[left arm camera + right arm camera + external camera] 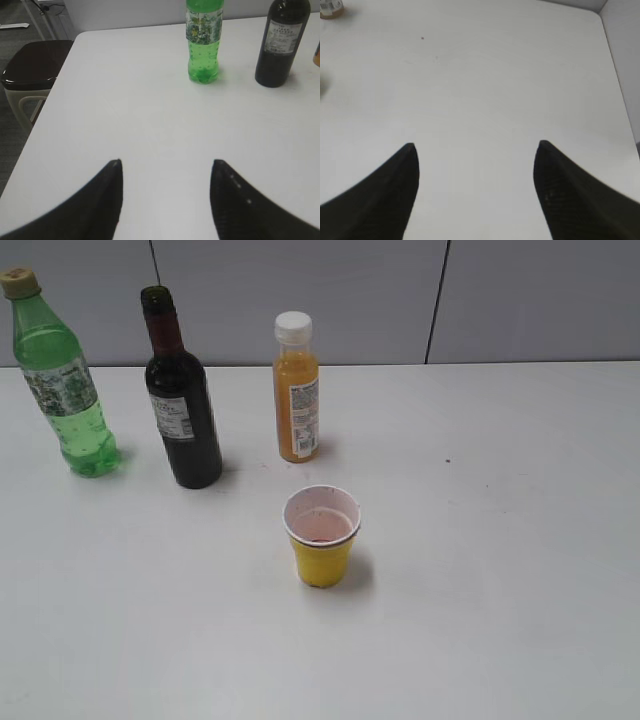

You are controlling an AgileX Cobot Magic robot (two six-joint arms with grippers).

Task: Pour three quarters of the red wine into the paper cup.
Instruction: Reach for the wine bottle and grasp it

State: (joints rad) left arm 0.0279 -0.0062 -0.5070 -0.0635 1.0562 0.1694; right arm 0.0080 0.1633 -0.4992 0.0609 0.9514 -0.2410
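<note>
The wine bottle (182, 405) stood on the counter (500, 540), behind the paper cup (322, 535). It looked heavy, slippery glass; its fat middle seemed best to grab. Left gripper (165, 167) and right gripper (476, 147) were spread wide, holding nothing.

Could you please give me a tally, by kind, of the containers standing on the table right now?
Plastic bottles: 2, the green soda bottle and the orange juice bottle
Glass bottles: 1, the wine bottle
Paper cups: 1, the yellow paper cup
Total: 4
</note>
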